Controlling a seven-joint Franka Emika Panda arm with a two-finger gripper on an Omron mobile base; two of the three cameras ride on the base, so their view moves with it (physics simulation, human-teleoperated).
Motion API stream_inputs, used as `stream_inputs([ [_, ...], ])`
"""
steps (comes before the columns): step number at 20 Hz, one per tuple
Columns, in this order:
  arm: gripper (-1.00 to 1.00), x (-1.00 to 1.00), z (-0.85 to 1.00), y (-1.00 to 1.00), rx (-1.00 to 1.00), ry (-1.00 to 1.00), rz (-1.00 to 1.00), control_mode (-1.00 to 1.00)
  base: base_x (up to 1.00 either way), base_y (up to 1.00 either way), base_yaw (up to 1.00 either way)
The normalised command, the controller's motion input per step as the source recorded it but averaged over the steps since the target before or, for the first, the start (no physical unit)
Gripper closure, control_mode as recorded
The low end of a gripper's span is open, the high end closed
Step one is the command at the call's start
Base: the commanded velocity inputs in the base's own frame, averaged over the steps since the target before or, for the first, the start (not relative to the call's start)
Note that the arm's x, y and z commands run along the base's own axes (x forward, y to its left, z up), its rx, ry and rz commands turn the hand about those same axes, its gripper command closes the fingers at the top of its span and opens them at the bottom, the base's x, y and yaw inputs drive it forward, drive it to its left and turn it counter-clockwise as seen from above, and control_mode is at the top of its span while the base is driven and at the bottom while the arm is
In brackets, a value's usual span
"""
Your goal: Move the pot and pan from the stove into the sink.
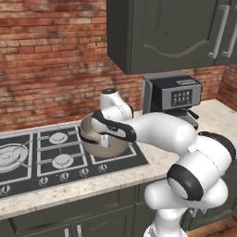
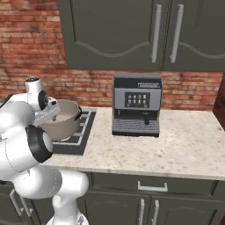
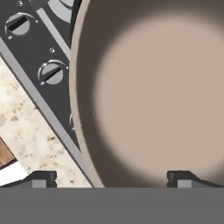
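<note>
The beige pot (image 1: 95,143) stands on the right-hand burner of the black stove (image 1: 120,159), near the stove's right edge (image 2: 86,125). My gripper (image 3: 111,179) hangs open just over it. In the hand view the pot's rim (image 3: 76,109) runs between my two fingertips (image 3: 41,178), one outside the wall and one over the tan inside (image 3: 157,96). My hand (image 2: 49,112) comes down on the pot's near side. At the far left of the stove lies a larger round, pale-rimmed shape (image 1: 10,156); I cannot tell whether it is the pan. The sink is out of view.
A grey coffee machine (image 2: 137,105) stands on the speckled counter (image 2: 176,145) right of the stove, also seen as the coffee machine (image 1: 178,97) behind my arm. Dark wall cabinets (image 1: 162,32) hang above. Stove knobs (image 3: 51,73) line the front edge. A brick wall backs it all.
</note>
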Motion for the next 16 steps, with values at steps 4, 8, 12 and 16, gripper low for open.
stream_inputs([
  [4, -1.0, 0.37, -0.23, 0.01, -0.03, 0.08, 0.06, -1.0, 0.0, 0.0, 0.0],
  [8, -1.0, 0.43, -0.2, 0.0, -0.02, 0.06, 0.06, -1.0, 0.0, 0.0, 0.0],
  [12, 1.0, 0.22, -0.25, 0.05, -0.06, 0.07, 0.04, -1.0, 0.0, 0.0, 0.0],
  [16, 1.0, 0.01, -0.05, 0.02, -0.02, 0.01, 0.01, -1.0, 0.0, 0.0, 0.0],
])
